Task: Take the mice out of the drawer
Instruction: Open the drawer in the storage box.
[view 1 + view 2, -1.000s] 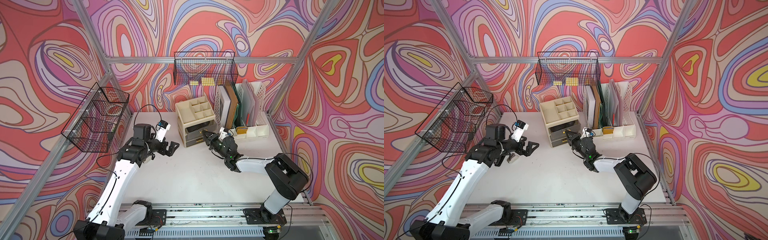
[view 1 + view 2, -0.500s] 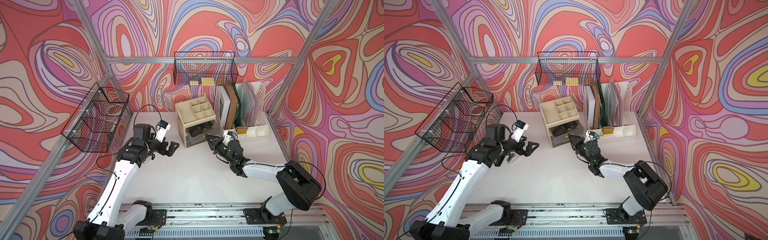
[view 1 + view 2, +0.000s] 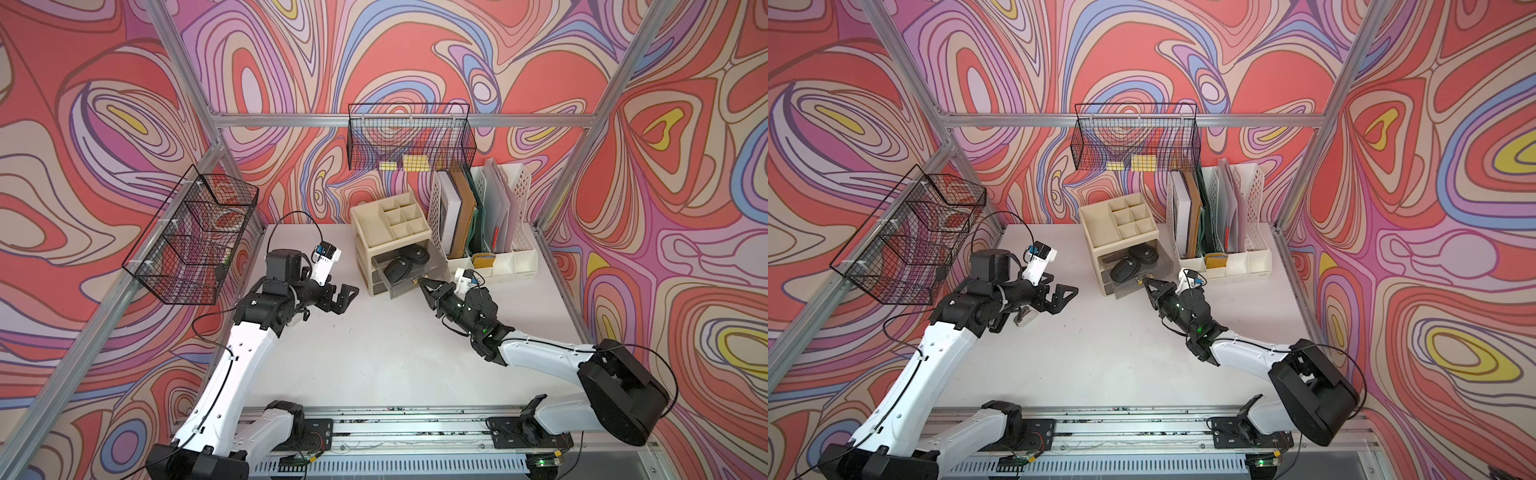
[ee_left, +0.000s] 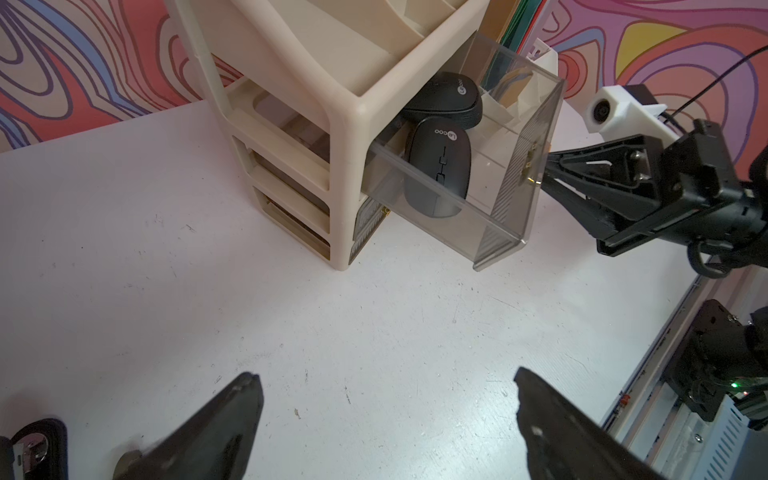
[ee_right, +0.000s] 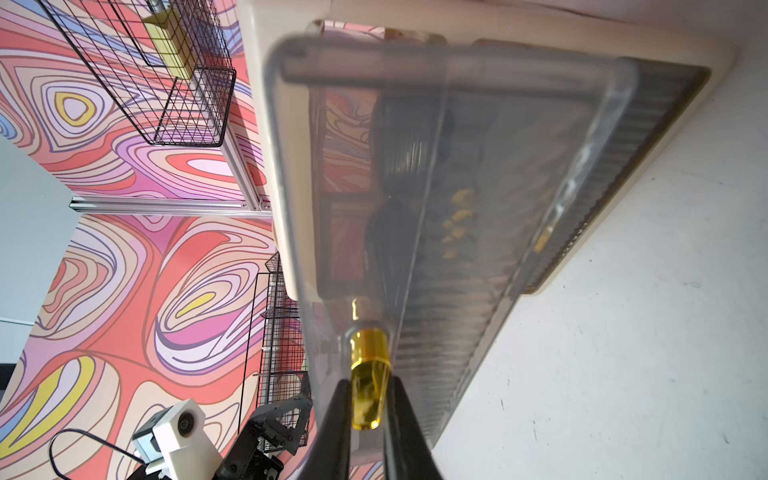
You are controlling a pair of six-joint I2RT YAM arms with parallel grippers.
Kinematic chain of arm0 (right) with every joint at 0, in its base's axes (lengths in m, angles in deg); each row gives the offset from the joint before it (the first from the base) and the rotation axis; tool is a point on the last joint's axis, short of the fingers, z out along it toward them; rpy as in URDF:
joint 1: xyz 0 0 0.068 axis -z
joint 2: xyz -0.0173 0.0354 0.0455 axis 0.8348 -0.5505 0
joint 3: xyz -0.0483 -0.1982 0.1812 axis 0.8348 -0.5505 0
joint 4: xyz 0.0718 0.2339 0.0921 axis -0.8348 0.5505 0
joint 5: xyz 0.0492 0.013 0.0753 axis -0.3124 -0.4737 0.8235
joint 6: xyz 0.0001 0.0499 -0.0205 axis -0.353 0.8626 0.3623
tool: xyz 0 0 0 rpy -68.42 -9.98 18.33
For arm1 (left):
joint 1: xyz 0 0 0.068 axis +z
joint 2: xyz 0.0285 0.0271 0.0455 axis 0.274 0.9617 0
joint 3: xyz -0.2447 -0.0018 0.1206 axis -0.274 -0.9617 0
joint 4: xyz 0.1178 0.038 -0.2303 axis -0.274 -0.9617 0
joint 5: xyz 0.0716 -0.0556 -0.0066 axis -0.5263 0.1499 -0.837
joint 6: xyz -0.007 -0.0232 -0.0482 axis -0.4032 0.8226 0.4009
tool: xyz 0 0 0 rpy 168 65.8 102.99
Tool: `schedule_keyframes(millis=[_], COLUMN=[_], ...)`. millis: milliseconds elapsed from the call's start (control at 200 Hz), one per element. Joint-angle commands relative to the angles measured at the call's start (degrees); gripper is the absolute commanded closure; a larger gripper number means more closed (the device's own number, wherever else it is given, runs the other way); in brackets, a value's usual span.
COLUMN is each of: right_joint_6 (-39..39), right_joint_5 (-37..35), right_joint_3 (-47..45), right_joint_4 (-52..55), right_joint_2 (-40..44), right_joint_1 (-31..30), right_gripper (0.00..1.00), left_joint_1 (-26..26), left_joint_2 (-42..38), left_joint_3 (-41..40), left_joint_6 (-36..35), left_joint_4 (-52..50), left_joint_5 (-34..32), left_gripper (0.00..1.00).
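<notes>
Setting: white table (image 3: 374,353). Clock directions are read in the top views, with 12 toward the back wall.
Organiser: cream plastic organiser (image 3: 376,237) at 12 o'clock of the table's middle, with open compartments on top and three drawers below.
Drawer: smoky translucent drawer (image 4: 505,199), uppermost of the three, standing out toward 5 o'clock in both top views (image 3: 401,291). The two beneath it are shut.
Handle: small gold handle (image 5: 368,357) at the middle of the drawer front.
Contents: two black oval mice (image 3: 1126,268) are visible inside the open drawer, each with a round white logo. The front mouse (image 3: 398,268) lies along the drawer. The rear mouse (image 3: 417,254) sits at its 1 o'clock, partly under the organiser's top. Whether the two touch or only lie side by side cannot be told.
Right arm: right gripper (image 3: 424,284) at 5 o'clock of the drawer front, jaws narrow and pinching the gold handle from both sides, as the right wrist view shows (image 5: 369,384).
Left arm: left gripper (image 3: 345,296) at 9 o'clock of the drawer and apart from it, over bare table. Its jaws are spread wide with nothing between its fingers (image 4: 232,415).
File rack: white perforated file rack (image 3: 521,195) just beside the organiser at 3 o'clock, holding upright folders (image 3: 463,216).
Back basket: black wire back basket (image 3: 409,137) on the wall at 12 o'clock, with yellow pads (image 3: 415,163) inside.
Side basket: black wire side basket (image 3: 191,241) on the wall at 9 o'clock.
</notes>
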Motion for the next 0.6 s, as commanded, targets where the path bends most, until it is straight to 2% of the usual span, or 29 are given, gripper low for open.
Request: schedule_keyframes(millis=[0,125,250,411,526,596], right_joint_6=[-1.93,-1.46,-0.98,-0.94,-2.23,-3.41], right_joint_5=[-1.58,-1.87,-2.32,-3.56,-3.78,-3.80], right_joint_3=[-1.61,-2.18,-2.66,-3.68,-3.47,-2.95], right_joint_4=[3.45,3.90,3.38,3.50,4.31,5.82], right_joint_2=[1.59,2.70,2.97,3.71,4.22,4.85], right_joint_1=[0.03,-0.19,-1.07,-2.08,-2.08,-2.08], right_gripper=[0.93,0.93,0.93,0.93,0.87,0.77], left_joint_1=[-0.12,-0.10,-0.28,-3.27,-6.93,-9.29], left_joint_2=[0.44,1.60,4.24,6.80,9.91,12.75], left_joint_3=[1.11,2.20,6.68,12.86,18.34,22.50], left_joint_6=[0.12,0.37,0.73,0.93,0.08,-0.10], left_joint_4=[0.53,0.33,-2.21,-4.23,-6.80,-9.25], left_joint_5=[1.35,2.20,3.77,3.50,2.13,0.81], left_gripper=[0.01,0.01,0.01,0.01,0.01,0.01])
